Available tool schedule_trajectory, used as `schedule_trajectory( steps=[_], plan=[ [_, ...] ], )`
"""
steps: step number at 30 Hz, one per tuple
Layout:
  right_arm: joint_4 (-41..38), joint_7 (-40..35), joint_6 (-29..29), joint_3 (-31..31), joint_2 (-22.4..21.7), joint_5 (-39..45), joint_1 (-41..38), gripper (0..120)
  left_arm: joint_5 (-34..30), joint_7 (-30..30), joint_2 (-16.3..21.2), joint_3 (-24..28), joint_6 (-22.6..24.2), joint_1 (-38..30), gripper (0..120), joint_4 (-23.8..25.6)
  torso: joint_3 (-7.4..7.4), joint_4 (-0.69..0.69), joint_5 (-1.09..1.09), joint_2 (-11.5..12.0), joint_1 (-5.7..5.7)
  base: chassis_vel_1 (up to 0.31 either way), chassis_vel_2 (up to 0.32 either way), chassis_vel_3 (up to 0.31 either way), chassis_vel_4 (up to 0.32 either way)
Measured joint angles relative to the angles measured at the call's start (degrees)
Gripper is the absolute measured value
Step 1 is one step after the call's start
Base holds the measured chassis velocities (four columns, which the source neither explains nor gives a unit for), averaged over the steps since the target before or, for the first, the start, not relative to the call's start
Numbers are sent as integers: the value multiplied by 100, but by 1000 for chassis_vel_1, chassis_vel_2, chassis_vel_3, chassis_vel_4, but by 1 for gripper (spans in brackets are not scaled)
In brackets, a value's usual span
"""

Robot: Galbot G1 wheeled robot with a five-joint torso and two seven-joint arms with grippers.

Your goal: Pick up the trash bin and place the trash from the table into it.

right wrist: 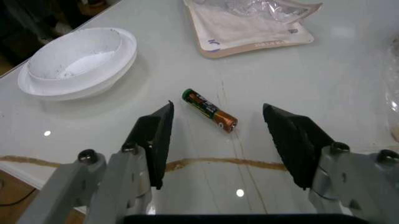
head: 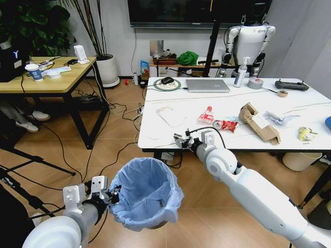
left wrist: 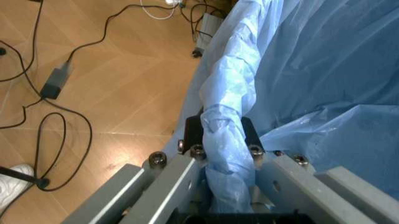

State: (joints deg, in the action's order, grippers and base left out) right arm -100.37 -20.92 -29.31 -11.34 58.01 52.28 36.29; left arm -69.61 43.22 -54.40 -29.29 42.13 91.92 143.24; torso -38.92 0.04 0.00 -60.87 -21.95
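Note:
The trash bin (head: pixel 147 194), lined with a crinkled light-blue bag, hangs low in front of the table (head: pixel 155 124). My left gripper (head: pixel 111 196) is shut on its bag-covered rim (left wrist: pixel 227 107), with the left gripper (left wrist: pixel 221 133) pinching the plastic. My right gripper (head: pixel 182 140) hovers open over the table's front edge. In the right wrist view a small battery (right wrist: pixel 210 110) lies between the open fingers of the right gripper (right wrist: pixel 218 121). Trash lies on the table: a red-labelled bottle (head: pixel 207 114), a red wrapper (head: pixel 226 125), a torn cardboard box (head: pixel 258 123), crumpled paper (head: pixel 279 118) and a yellow wrapper (head: pixel 305 133).
A white round lid (right wrist: pixel 78 63) and a flat packet (right wrist: pixel 249 28) lie near the battery. A laptop (head: pixel 207 85), spray bottle (head: pixel 240 72) and tape roll (head: pixel 255 83) stand at the table's back. A yellow desk (head: pixel 46 77) is on the left, with cables on the floor.

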Motion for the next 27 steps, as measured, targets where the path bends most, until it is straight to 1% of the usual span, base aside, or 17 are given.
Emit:
schedule_trajectory(
  steps=[3, 4, 7, 11, 12, 15, 17, 23, 27],
  plan=[
    [1, -44, -1, -26, 22, 4, -3, 41, 56, -43, -5, -10, 0, 9, 0, 0, 0, 0, 0, 0, 0, 0, 0, 0, 0],
    [1, -44, -1, -26, 22, 4, -3, 41, 56, -43, -5, -10, 0, 9, 0, 0, 0, 0, 0, 0, 0, 0, 0, 0, 0],
    [3, -59, 4, -41, 29, -43, 44, 27, 59, -55, -5, -24, 0, 13, 0, 0, 0, 0, 0, 0, 0, 0, 0, 0, 0],
    [4, -61, 10, -43, 19, -90, 65, 13, 58, -56, -15, -31, 0, 13, 0, 0, 1, -1, 0, 0, 0, 0, 0, 0, 0],
    [4, -61, 10, -43, 19, -90, 65, 13, 58, -56, -15, -31, 0, 13, 0, 0, 1, -1, 0, 0, 0, 0, 0, 0, 0],
    [5, -57, 12, -48, 9, -93, 56, 2, 56, -59, -29, -23, 0, 11, 0, 0, 1, 0, 0, 0, 0, 0, 0, 0, 0],
    [5, -56, 16, -54, 8, -93, 48, 0, 55, -61, -32, -19, 0, 5, 0, 0, 0, 0, 0, 0, 0, 0, 0, 0, 0],
    [-17, -56, 32, -45, 23, -104, 46, 0, 55, -67, -40, -17, 0, -16, 0, 0, 0, 0, 0, 0, 0, 0, 0, 0, 0],
    [-211, -73, 52, 84, 32, -92, 50, 0, 52, -67, -38, -18, 0, -53, 0, 0, -1, 1, 1, 0, 0, 0, 0, 0, 0]
  ],
)
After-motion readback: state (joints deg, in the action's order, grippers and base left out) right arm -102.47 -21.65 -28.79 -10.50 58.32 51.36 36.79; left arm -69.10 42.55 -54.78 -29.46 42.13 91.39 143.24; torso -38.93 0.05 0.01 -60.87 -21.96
